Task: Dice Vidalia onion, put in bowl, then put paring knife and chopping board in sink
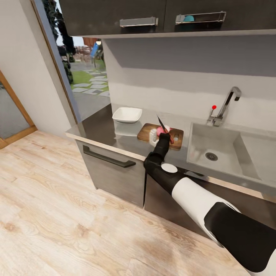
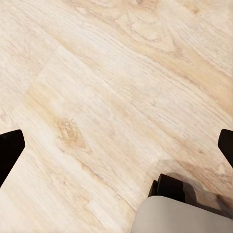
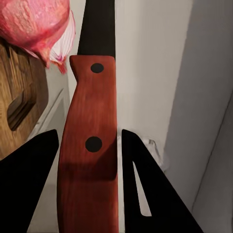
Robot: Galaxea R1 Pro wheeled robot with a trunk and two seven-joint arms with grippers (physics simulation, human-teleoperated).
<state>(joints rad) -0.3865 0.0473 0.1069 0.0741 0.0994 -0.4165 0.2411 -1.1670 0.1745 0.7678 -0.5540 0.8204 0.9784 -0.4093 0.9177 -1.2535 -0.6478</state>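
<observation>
Your right gripper's [image 3: 87, 160] two black fingers [image 3: 29, 165] sit closed on either side of the slim paring knife's [image 3: 90, 145] orange-red riveted handle, gripping it, with the thin dark blade running on past the small round pinkish-red Vidalia onion [image 3: 36, 24]. In the head view that right gripper [image 1: 163, 135] is over the rectangular dark-brown wooden chopping board [image 1: 147, 132], the blade tip [image 1: 160, 122] pointing up toward eleven o'clock, and the onion [image 1: 166, 130] rests on the board just beside the knife. The white shape at the gripper's nine o'clock is part of your own hand. The shallow white square bowl [image 1: 127, 114] stands on the long grey glossy countertop [image 1: 103, 128] at the board's ten o'clock, near it but apart. The rectangular stainless-steel sink [image 1: 230, 153] with its round dark drain lies at the board's three o'clock, the curved chrome tap [image 1: 228, 101] with red knob behind it. Your left gripper's [image 2: 116, 145] black fingertips [image 2: 9, 150] stand wide apart, holding nothing, over the pale wood-plank floor [image 2: 97, 87].
</observation>
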